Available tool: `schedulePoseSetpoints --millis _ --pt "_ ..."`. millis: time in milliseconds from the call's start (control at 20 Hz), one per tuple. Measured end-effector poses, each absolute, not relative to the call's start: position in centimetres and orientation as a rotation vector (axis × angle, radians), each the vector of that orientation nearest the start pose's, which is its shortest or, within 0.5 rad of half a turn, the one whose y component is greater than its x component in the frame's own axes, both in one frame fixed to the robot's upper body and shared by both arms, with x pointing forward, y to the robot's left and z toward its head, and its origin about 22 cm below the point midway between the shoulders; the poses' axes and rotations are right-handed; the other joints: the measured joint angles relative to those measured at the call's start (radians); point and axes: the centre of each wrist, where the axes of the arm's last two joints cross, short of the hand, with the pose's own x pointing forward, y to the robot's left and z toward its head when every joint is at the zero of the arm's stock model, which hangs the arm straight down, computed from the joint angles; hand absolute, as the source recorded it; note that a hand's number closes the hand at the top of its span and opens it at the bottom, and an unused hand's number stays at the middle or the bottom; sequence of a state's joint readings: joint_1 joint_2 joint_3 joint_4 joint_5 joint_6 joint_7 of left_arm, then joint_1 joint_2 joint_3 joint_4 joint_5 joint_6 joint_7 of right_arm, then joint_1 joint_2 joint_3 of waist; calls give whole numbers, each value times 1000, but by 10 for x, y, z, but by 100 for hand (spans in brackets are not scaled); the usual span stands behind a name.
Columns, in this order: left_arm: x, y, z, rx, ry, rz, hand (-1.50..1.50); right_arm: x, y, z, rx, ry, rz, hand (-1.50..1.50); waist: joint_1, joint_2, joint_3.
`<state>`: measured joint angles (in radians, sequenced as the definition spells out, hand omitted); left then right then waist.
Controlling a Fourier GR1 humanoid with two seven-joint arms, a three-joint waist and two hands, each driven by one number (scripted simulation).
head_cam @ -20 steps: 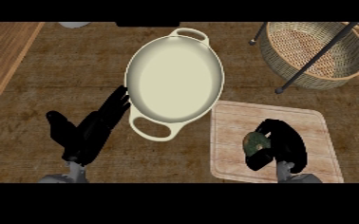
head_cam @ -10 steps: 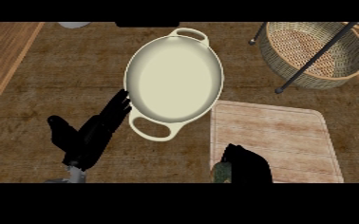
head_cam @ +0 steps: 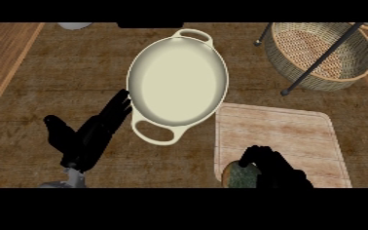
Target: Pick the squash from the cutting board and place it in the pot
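The dark green squash (head_cam: 241, 176) shows at the lower edge of the head view, over the near left corner of the pale wooden cutting board (head_cam: 280, 131). My right hand (head_cam: 273, 168) curls round it from the right and hides most of it. The cream oval pot (head_cam: 177, 81) stands on the counter left of the board, with nothing in it. My left hand (head_cam: 90, 136) rests open at the lower left, fingers straight and reaching up to the pot's left rim.
A wicker basket (head_cam: 316, 53) sits at the far right, crossed by dark metal legs (head_cam: 320, 61). A grey object (head_cam: 75, 25) peeks in at the top left. A lighter wooden strip (head_cam: 18, 48) runs along the left edge.
My right hand has carried the squash from the middle of the board toward the near left corner and lower edge of the view. The left hand and pot have barely moved.
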<state>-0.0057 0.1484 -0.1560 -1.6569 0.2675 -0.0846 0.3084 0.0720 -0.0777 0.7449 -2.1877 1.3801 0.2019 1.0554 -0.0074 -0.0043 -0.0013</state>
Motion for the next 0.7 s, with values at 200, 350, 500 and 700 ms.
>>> schedulePoseSetpoints --millis 200,350,500,700 --pt "238 216 21 -271 -1313 -148 0 134 -103 164 -1141 -1383 694 150 7 1 0" --pt "238 216 22 -268 -1315 -153 0 133 -101 188 -1108 -1507 668 150 13 2 -1" --pt "243 215 25 -271 -1320 -153 0 142 -96 202 -1071 -1579 653 150 16 3 -1" --pt "241 216 22 -272 -1320 -168 0 167 -89 219 -1050 -1619 634 150 26 5 -1"
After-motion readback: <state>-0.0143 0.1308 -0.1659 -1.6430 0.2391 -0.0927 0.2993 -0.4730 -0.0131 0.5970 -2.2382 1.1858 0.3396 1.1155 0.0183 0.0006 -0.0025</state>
